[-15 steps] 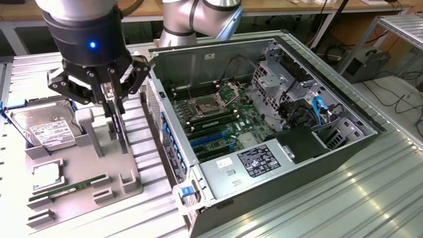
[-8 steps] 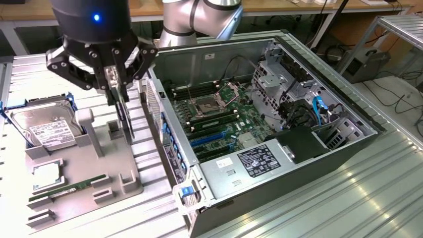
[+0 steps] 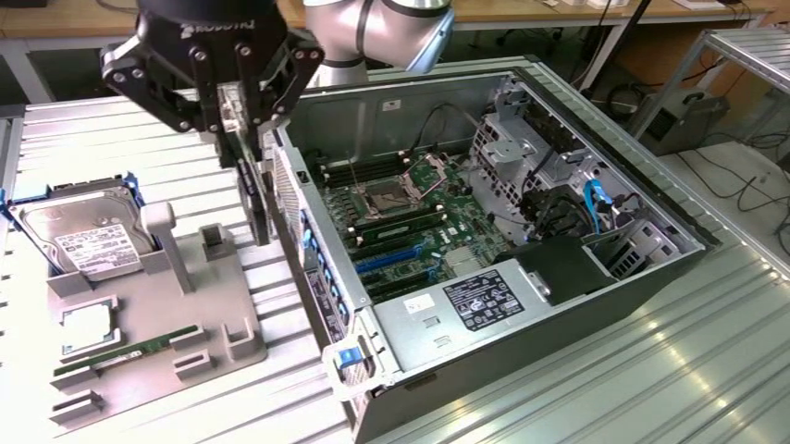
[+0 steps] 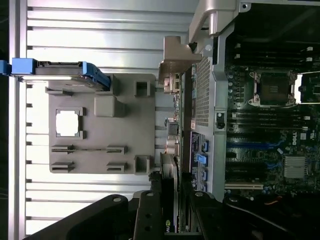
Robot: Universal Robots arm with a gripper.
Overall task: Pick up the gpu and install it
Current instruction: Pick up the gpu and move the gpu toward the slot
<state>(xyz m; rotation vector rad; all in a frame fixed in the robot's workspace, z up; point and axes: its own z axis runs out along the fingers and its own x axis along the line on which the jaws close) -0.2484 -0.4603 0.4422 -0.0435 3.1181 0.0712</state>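
Currently the gpu [image 3: 257,199] is held by the gripper [image 3: 247,139], whose fingers are closed on the two flat faces of the card. The card is kept upright, with its thin edge pointing down. It is found outside the computer case [image 3: 370,370], just beside the perforated rear wall of the case and raised above the table [image 3: 642,370]. Whether the card touches that wall cannot be told.

In the wrist view the gpu [image 4: 172,145] is seen edge-on below the gripper [image 4: 172,200], and its silvery end bracket [image 4: 176,60] is seen at the far end, next to the corner of the case.

The case is laid on its side and is open. Inside it, the motherboard [image 3: 408,213] with an empty processor socket [image 3: 383,194] can be seen, and a power supply [image 3: 475,301] with a label is placed at the rear end of the case.

Beside the case, on the side of the rear wall, a gray holder [image 3: 173,305] is placed on the table. On the part of the holder far from the case a hard drive [image 3: 92,236] is stood. A processor chip [image 3: 87,328] and a green memory stick [image 3: 124,351] are also laid on the holder, well apart from the case.
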